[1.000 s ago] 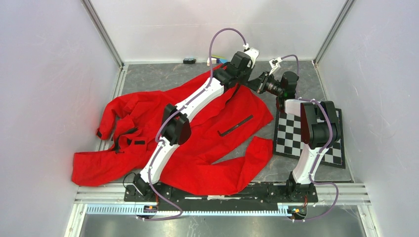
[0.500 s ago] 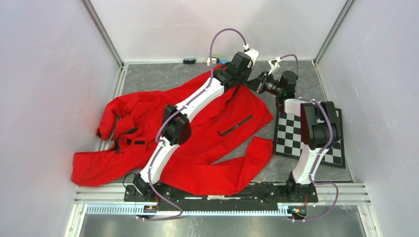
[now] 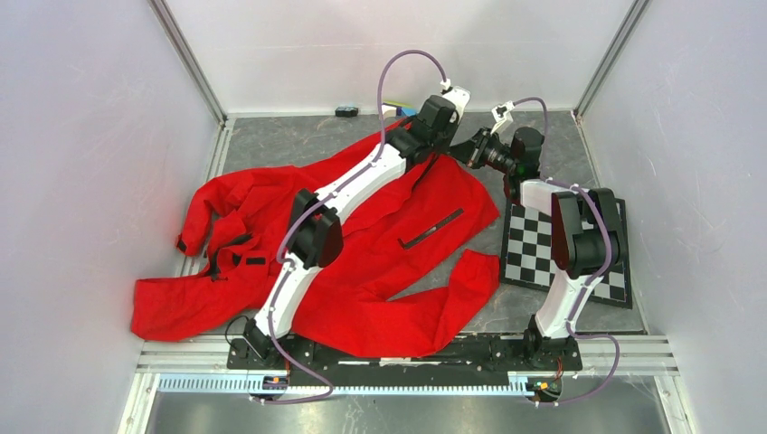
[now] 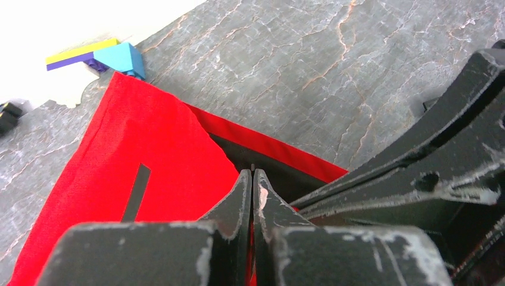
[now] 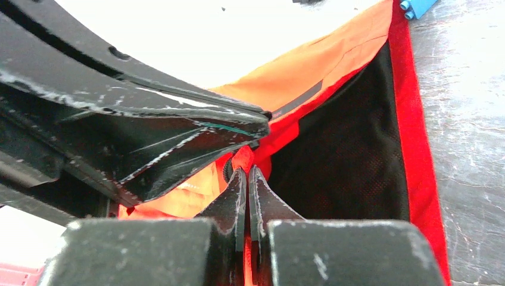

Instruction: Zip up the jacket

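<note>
The left elbow edged leftward; left tool and right tool pinch red jacket.

Overhead, my left arm lies across the jacket front, hiding how far it is closed. At the wrists, the left gripper and right gripper pinch red cloth, and I can see red cloth between the fingers. The dark thing at upper centre is too small to name.
</note>
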Controlling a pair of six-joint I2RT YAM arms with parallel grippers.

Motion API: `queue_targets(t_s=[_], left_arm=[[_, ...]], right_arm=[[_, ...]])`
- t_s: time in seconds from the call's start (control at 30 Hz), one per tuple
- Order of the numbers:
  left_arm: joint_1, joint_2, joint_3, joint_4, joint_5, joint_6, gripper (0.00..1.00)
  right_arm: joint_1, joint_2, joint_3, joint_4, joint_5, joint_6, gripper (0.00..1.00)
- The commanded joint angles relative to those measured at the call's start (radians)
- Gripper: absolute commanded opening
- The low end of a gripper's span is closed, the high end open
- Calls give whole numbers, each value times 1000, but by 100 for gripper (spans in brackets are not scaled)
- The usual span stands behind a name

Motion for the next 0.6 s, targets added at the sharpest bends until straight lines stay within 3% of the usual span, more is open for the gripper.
queue_targets(t_s=[0.0,0.2,0.57], left_arm=[[-7,-189,-173,215,-48,-33,2],[-5,-301,-392,374,-75,-147,2],[-3,-378,-596,564,-85,-240,2]], right_arm=[[6,-61,22,65,74,37,0],[14,-62,-26,174,123,120,0],[26,-75,-92,293,188,241,0]])
